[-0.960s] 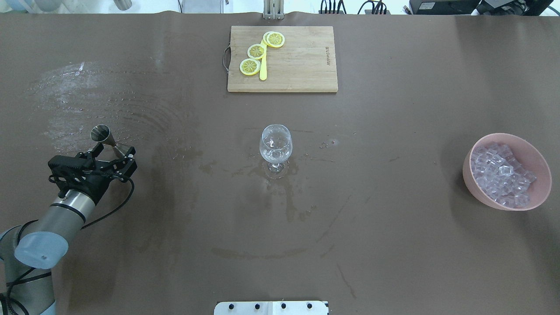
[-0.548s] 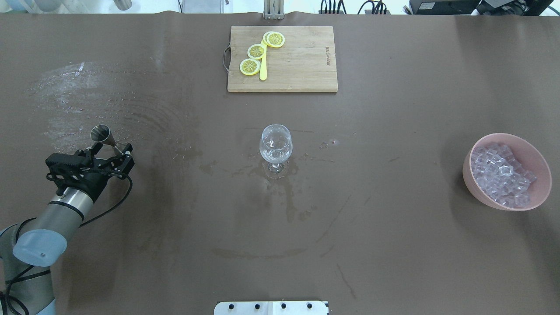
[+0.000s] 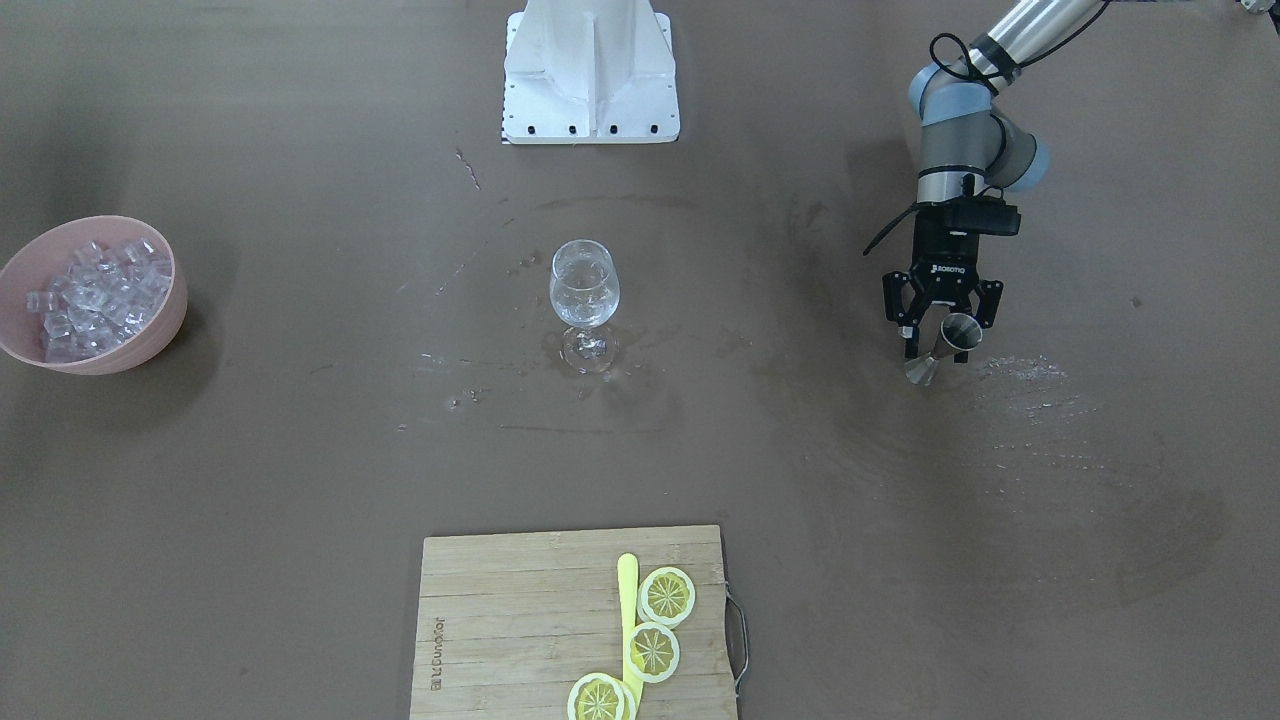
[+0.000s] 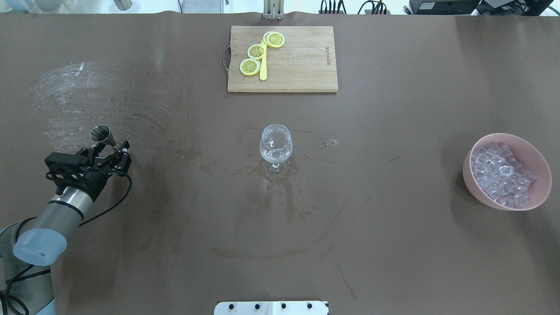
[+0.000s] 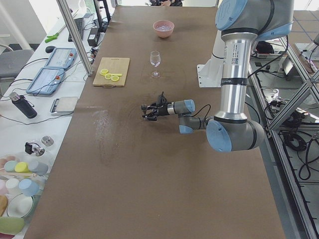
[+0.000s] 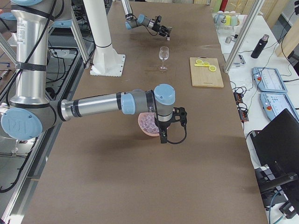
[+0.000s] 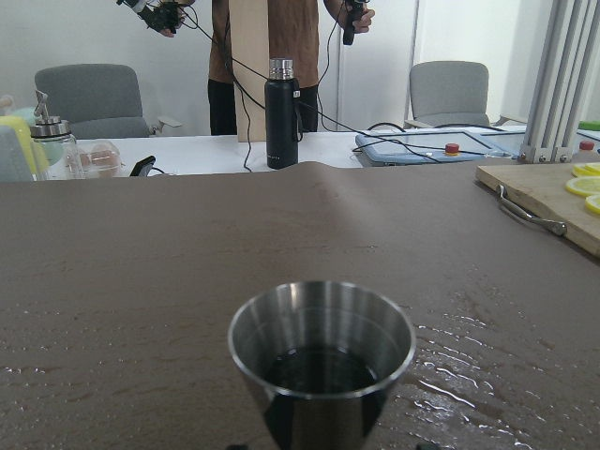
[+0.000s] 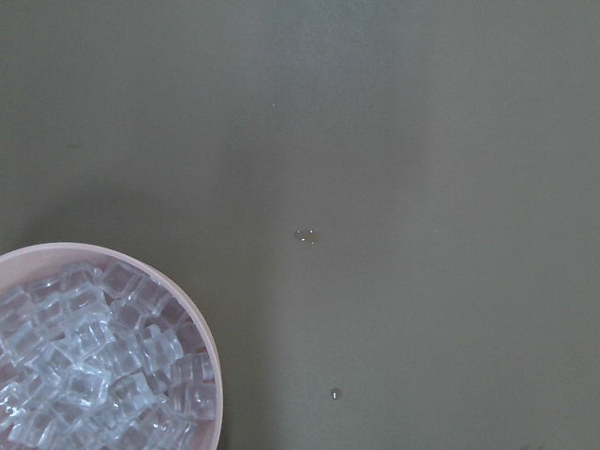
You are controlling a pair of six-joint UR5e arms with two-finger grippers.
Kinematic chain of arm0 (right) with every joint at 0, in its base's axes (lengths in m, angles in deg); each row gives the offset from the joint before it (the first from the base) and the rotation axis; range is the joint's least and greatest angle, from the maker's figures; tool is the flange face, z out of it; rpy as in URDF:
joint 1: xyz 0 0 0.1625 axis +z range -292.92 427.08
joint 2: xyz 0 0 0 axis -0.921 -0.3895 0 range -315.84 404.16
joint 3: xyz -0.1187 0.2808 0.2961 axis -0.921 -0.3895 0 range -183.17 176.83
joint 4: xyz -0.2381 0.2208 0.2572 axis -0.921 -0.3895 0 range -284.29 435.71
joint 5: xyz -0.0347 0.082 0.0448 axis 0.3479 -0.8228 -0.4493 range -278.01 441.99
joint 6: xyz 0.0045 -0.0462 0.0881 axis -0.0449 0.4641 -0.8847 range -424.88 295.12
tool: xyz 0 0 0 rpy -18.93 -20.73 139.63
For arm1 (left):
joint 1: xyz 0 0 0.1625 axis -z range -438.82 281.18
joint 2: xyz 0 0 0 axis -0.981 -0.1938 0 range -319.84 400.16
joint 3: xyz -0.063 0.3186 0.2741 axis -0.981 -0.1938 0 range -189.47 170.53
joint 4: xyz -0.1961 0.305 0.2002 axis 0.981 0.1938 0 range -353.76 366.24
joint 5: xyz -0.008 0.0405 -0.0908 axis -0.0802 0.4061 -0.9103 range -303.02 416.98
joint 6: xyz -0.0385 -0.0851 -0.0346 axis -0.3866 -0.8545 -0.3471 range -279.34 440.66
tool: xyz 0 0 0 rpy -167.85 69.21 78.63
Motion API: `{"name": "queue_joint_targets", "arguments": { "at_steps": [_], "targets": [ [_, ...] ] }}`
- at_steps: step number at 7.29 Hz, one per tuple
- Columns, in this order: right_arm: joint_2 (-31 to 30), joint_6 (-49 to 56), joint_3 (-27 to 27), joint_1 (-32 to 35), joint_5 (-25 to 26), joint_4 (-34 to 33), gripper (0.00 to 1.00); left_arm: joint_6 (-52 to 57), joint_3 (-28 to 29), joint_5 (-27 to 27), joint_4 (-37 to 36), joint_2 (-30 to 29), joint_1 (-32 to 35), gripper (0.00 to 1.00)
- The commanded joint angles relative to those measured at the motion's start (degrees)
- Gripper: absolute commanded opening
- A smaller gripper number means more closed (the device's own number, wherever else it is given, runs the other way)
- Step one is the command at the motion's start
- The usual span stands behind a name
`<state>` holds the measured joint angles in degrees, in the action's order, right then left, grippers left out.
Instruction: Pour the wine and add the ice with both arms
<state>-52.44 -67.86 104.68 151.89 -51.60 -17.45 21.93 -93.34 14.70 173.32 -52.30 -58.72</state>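
**Front-facing view.** The left gripper [image 3: 944, 340] hangs low over the table with its fingers spread. The jigger [image 3: 958, 330] stands between them. No finger visibly presses on it, so it is judged straddled, not clamped. The glass [image 3: 584, 290] stands at mid-table. The ice [image 3: 95, 290] lies piled in the bowl [image 3: 165, 318] at the far end, well apart from the glass.

**Overhead view.** Over the last second the left gripper [image 4: 110, 148] has slid a little sideways and forward, toward the jigger [image 4: 100, 132]. The jigger's lower half is now hidden between the fingers. The glass, bowl and ice [image 4: 503, 175] have not moved. Judgement: the approach is done and closing on the jigger comes next. Neither pouring nor icing has begun.

**Left side view.** The left gripper [image 5: 149, 108] lies nearly level, just above the table.

**Right side view.** The right gripper [image 6: 164, 134] hangs beside the bowl. Its opening cannot be told.

**Left wrist view.** The jigger [image 7: 321, 366] is centred, upright and close. It holds dark liquid.

**Right wrist view.** Ice [image 8: 94, 375] fills the bowl at lower left. No fingers show.
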Motion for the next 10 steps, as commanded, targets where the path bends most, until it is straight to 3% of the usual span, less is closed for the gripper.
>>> {"name": "queue_joint_targets", "arguments": {
  "at_steps": [1,4,7,10],
  "targets": [
    [0.0,0.0,0.0,0.0,0.0,0.0,1.0,-0.07,0.02,-0.08,-0.09,-0.09,0.81,0.66],
    [0.0,0.0,0.0,0.0,0.0,0.0,1.0,-0.07,0.02,-0.08,-0.26,-0.18,1.08,0.66],
    [0.0,0.0,0.0,0.0,0.0,0.0,1.0,-0.33,2.47,-0.08,-0.18,-2.01,1.08,0.47],
    [0.0,0.0,0.0,0.0,0.0,0.0,1.0,-0.51,3.28,-0.08,0.09,-2.64,1.08,0.44]
  ]
}}
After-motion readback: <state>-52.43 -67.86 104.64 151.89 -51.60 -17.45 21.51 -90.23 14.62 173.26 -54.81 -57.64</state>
